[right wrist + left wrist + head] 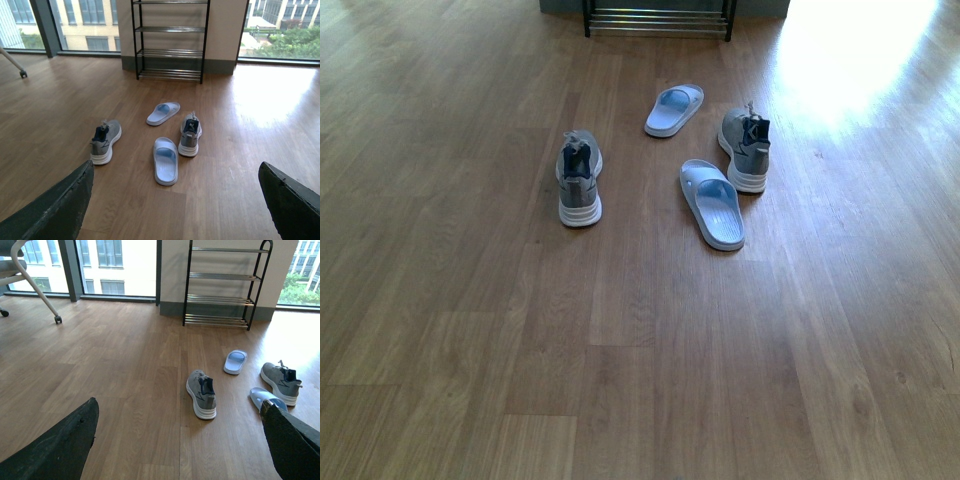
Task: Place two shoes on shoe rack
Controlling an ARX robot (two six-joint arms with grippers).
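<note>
**Both Shoes Lay on the Floor, Neither Arm Had a Hold**

The wood floor (470, 330) stretched bare in the near half. The rack (660, 20) stood at the far edge, well apart from all the footwear, its shelves empty in the wrist views. The left shoe (580, 180) sat upright on its own at mid-left, heel toward the robot. The right shoe (746, 148) sat further right and a little farther off, hemmed in by two pale slides: the far slide (674, 109) near its toe side and the near slide (713, 203) just beside its heel.

The left gripper (177, 412) and right gripper (175, 192) were each spread wide and held nothing.

The likeliest trouble was at the right shoe: with the near slide that close, a finger could catch the slide or push it into the shoe. The soft knit uppers might also buckle under a pinch and let a shoe tip out. At the rack, a sole set down crooked could slip between the rods.
</note>
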